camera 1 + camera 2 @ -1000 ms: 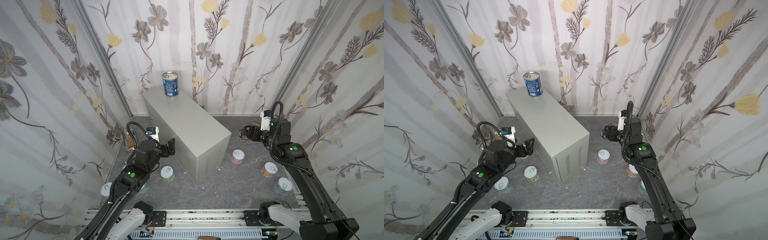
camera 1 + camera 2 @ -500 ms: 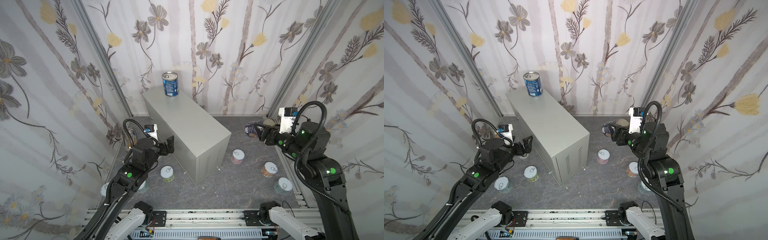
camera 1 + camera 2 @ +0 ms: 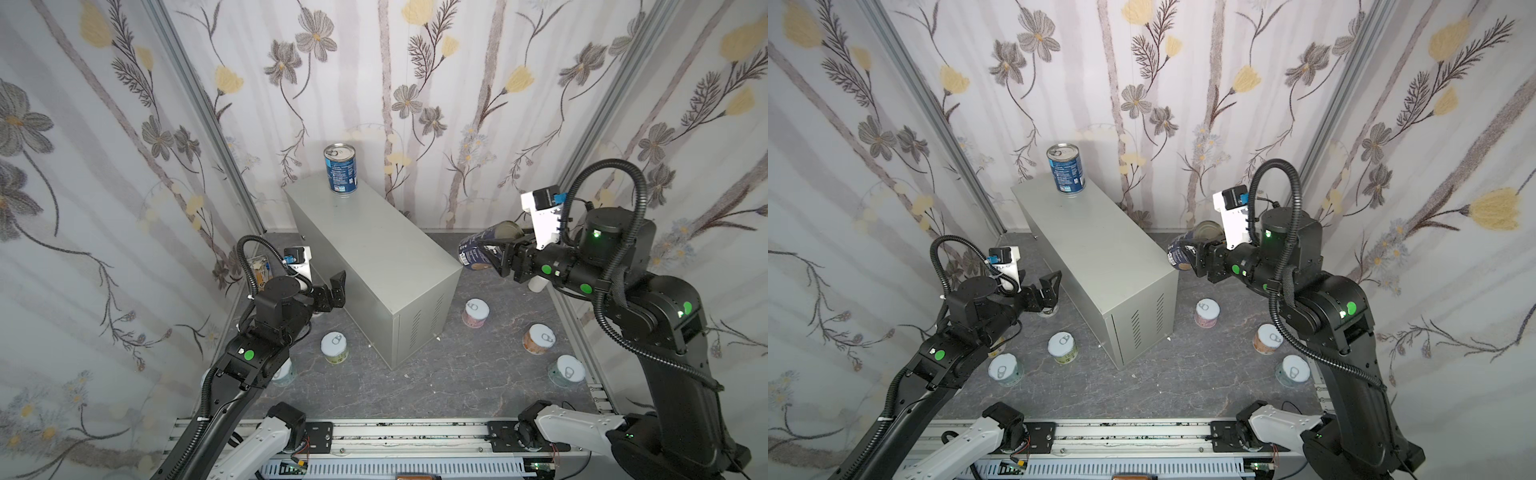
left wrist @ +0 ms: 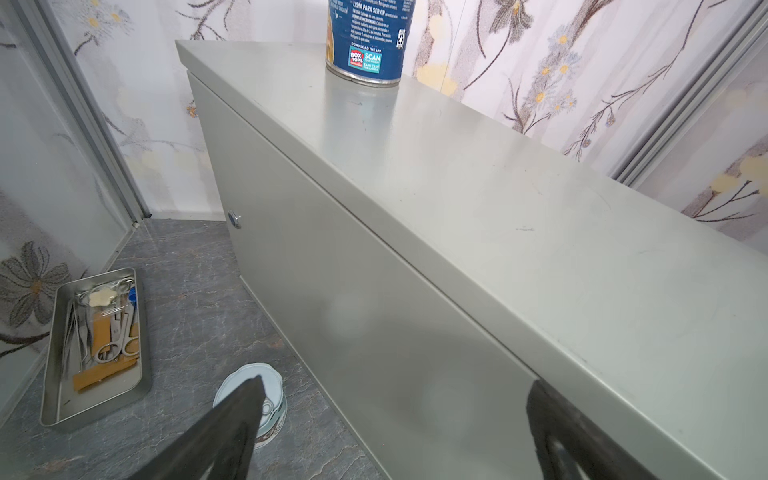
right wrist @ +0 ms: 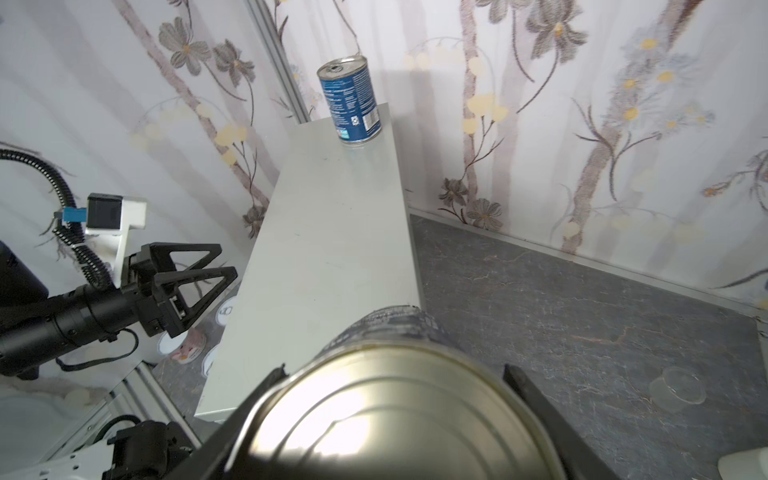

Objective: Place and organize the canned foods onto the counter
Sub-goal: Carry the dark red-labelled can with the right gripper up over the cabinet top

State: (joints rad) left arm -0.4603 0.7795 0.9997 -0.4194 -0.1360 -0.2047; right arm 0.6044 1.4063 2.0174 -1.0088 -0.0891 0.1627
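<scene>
Your left gripper [image 3: 336,289] has its jaws wide apart and holds nothing. Its tips are just beside the long side wall of the counter [image 3: 374,249]; I can't tell if they touch. Past that gripper, by the wall, is a metal tray [image 4: 95,345] of small tools. Right under its fingers a short can [image 4: 257,409] stands on the floor [image 3: 436,374]. Back toward the arm are a greenish can [image 3: 334,347] and a half-hidden can [image 3: 282,373] tucked under the arm. Ahead of and above that gripper, a tall blue can [image 3: 340,168] stands upright at the far end of the counter top. Your right gripper [image 3: 496,254] is clamped on a second tall blue can [image 3: 473,253], held in the air and tipped on its side, with a plain ribbed end facing the wrist camera. This can is just off the counter's near right corner, apart from it. On the floor below this gripper are a pink can [image 3: 476,311], an orange can [image 3: 538,338] and a pale teal can [image 3: 567,370]. A white bottle [image 3: 538,284] sits under the wrist, and a clear cup [image 5: 681,390] is off to the gripper's side.
</scene>
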